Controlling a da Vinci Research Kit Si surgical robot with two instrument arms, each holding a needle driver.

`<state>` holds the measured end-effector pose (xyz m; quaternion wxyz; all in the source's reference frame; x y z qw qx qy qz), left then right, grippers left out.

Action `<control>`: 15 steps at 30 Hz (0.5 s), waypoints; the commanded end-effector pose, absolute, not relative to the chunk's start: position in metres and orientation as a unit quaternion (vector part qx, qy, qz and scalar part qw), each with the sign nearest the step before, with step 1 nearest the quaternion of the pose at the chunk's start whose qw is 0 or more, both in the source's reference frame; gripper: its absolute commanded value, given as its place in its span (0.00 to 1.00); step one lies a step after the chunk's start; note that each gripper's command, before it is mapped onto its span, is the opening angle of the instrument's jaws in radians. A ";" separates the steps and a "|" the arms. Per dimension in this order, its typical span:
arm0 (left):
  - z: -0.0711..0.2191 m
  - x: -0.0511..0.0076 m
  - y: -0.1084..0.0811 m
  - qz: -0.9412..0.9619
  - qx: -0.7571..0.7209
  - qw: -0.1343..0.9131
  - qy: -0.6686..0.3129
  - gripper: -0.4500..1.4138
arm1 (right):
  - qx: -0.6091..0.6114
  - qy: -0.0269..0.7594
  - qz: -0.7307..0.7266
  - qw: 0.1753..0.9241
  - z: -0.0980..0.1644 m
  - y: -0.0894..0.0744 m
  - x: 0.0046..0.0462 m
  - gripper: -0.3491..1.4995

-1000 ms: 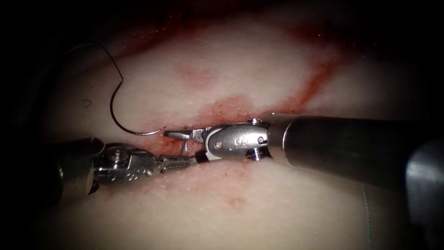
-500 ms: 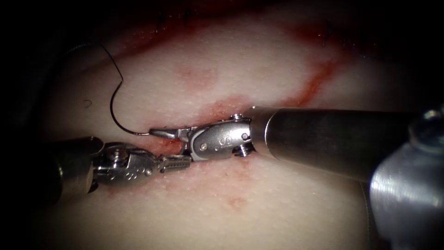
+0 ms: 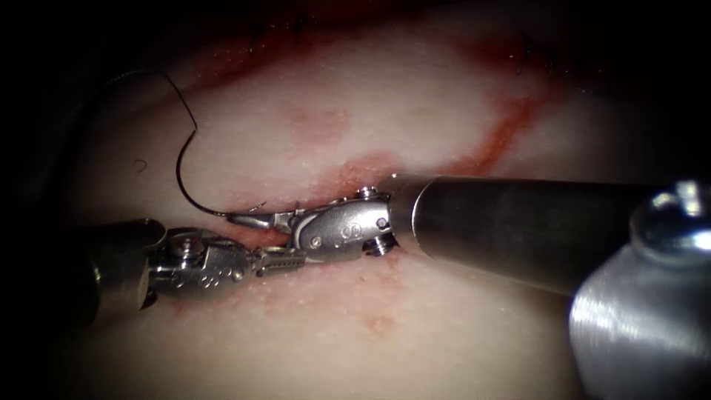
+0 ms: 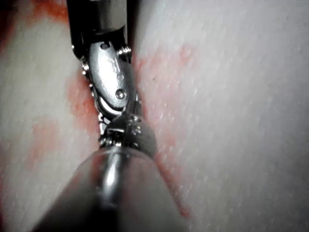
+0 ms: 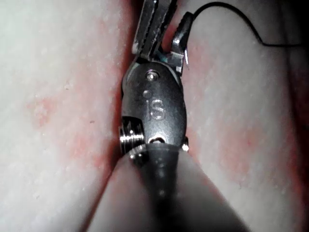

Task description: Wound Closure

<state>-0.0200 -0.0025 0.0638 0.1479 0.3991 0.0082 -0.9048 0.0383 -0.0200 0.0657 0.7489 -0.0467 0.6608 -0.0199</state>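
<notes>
The curved needle (image 3: 179, 181) lies on the tissue (image 3: 370, 333) to the left of the cut (image 3: 489, 144), and I cannot tell whether it is in the tissue. Its thread (image 3: 174, 85) trails up and to the left. My right tool (image 3: 248, 218) reaches in from the right, its jaws open, the upper one against the needle near the pointed end. The right wrist view has the same jaws (image 5: 181, 31) with the needle (image 5: 244, 19) arcing away from them. My left tool (image 3: 285, 259) lies low along the cut just below the right tool's wrist. Its jaws are shut with nothing visible between them.
Red fluid (image 3: 315, 118) stains the tissue around the cut and above it. The right tool's thick shaft (image 3: 518, 222) crosses the right half of the endoscope view. In the left wrist view the right tool's wrist (image 4: 111, 72) sits just beyond my left tool.
The right tool moved left along the cut to the needle's pointed end, and its jaws are still open there. The left tool stayed where it was.
</notes>
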 end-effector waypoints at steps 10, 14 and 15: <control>0.064 -0.0203 -0.004 -0.904 0.400 0.150 0.009 0.00 | -0.036 0.637 0.004 0.770 0.066 -0.020 0.0394 0.87; 0.063 -0.0179 -0.005 -0.903 0.402 0.148 0.015 0.00 | -0.039 0.629 0.033 0.775 0.064 -0.020 0.0367 0.98; 0.063 -0.0162 -0.005 -0.907 0.398 0.136 0.017 0.00 | -0.035 0.630 0.039 0.775 0.063 -0.019 0.0352 0.98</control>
